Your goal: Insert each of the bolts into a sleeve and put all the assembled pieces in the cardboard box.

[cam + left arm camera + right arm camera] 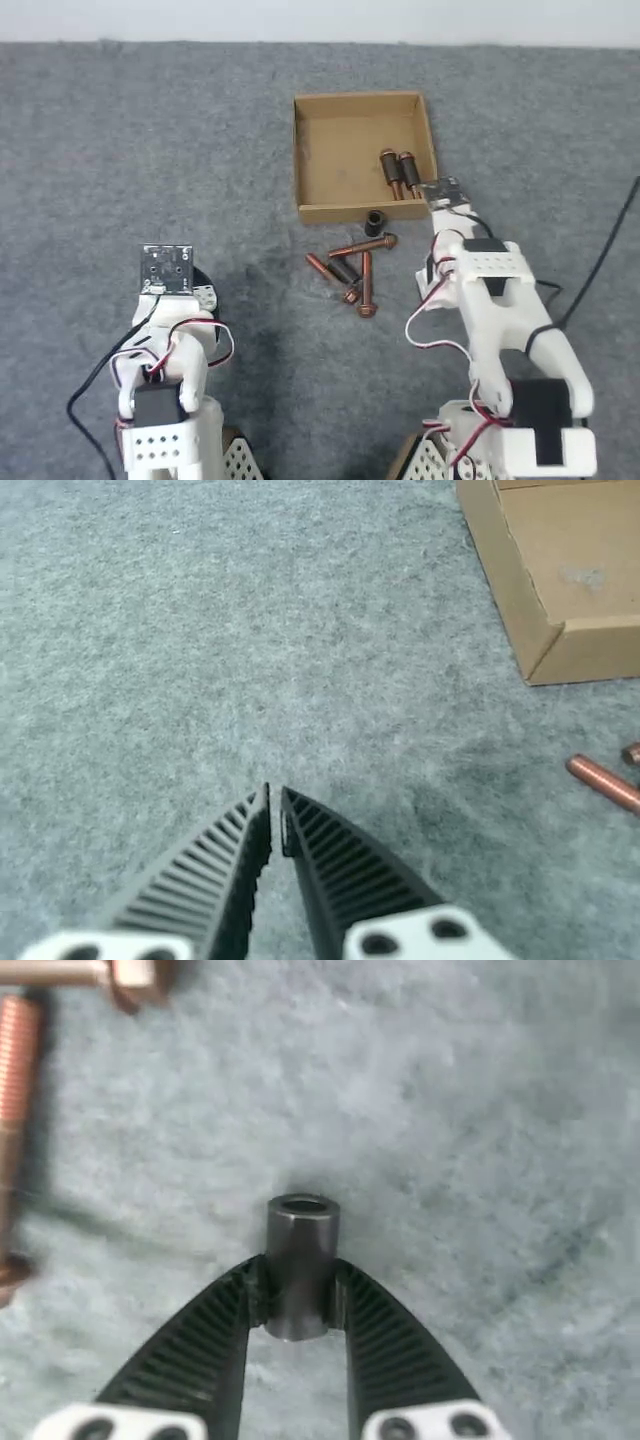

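My right gripper (300, 1270) is shut on a black sleeve (303, 1245), held upright over the grey carpet with its open end toward the camera. Two copper bolts (18, 1110) lie close by. In the high view, the right arm (485, 275) stands right of a cluster of bolts (366, 284), among them another sleeve (345, 270). A third sleeve (376, 221) sits by the front wall of the cardboard box (355, 210). Two assembled pieces (398, 172) lie inside the box. My left gripper (275, 795) is shut on nothing, low over bare carpet.
The left arm (166, 300) stands well to the left of the parts. The box corner (545, 610) and two bolt ends (605, 782) show in the left wrist view. Grey carpet (150, 150) covers the table.
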`<move>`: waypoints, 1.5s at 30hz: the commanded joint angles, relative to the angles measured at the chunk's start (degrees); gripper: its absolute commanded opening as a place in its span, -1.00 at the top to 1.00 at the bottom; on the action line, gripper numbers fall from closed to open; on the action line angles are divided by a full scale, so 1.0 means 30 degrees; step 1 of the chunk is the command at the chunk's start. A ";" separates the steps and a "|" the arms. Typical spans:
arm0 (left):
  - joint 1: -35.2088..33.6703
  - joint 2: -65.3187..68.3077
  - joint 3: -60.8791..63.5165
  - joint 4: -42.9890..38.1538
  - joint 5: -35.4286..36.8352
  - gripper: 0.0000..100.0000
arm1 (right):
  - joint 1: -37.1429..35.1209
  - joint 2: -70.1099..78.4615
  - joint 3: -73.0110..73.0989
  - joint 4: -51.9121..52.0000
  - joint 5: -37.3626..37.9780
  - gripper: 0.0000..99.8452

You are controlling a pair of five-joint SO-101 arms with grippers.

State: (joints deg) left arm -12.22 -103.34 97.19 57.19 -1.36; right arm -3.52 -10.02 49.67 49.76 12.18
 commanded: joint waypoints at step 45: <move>0.5392 1.1282 -1.4462 0.4249 -0.1641 0.98 | 0.5201 -0.4645 0.3282 -0.0718 -0.0791 0.99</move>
State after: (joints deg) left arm 2.90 -81.36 62.29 69.93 -5.76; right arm 11.60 -21.19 59.78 48.35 9.01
